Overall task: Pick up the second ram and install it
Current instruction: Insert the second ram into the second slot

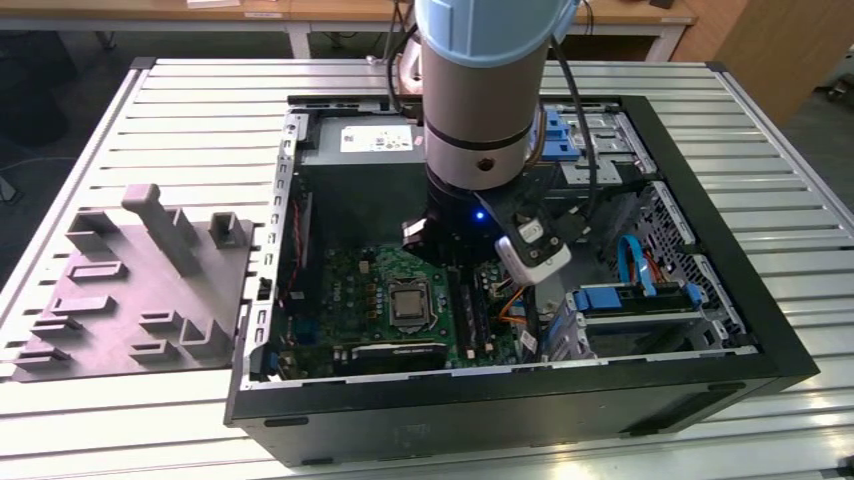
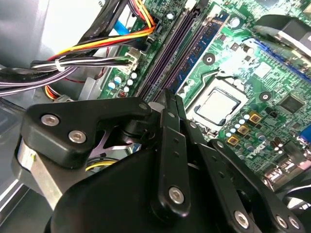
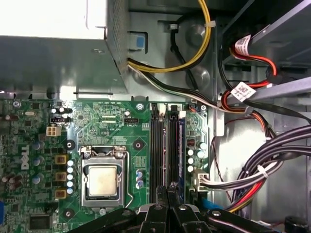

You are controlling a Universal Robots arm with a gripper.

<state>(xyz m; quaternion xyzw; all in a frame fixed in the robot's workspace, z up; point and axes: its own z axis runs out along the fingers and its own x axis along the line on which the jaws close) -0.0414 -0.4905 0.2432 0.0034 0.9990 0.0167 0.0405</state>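
In the exterior view you see the arm (image 1: 481,100) reaching down into the open computer case (image 1: 507,415), which lies on its side on the slatted table (image 1: 200,120). Its wrist hangs low over the circuit board (image 1: 360,290), on the exterior view's right of the processor (image 1: 404,303). A grey holder tray (image 1: 134,290) sits on the table just beside the case, on the exterior view's left. In the second wrist view you look along the gripper (image 2: 170,99). Its black fingers (image 2: 167,126) are pressed flat together, and you can make out nothing between them. The fingertips hover close over the near end of the memory slots (image 2: 170,53). A blue ram stick (image 2: 201,43) stands seated in the slot row on the side nearer the processor (image 2: 217,107). You cannot tell whether this is the second stick, nor whether the dark slots beside it are filled. A tied bundle of cables (image 2: 87,60) runs off on the far side of the slots. In the first wrist view the gripper (image 3: 167,187) is again closed tight, its tips lined up with the two dark slots (image 3: 156,145). The silver power supply (image 3: 58,48) sits beyond the board, and you see more cables (image 3: 257,170) along the case wall.
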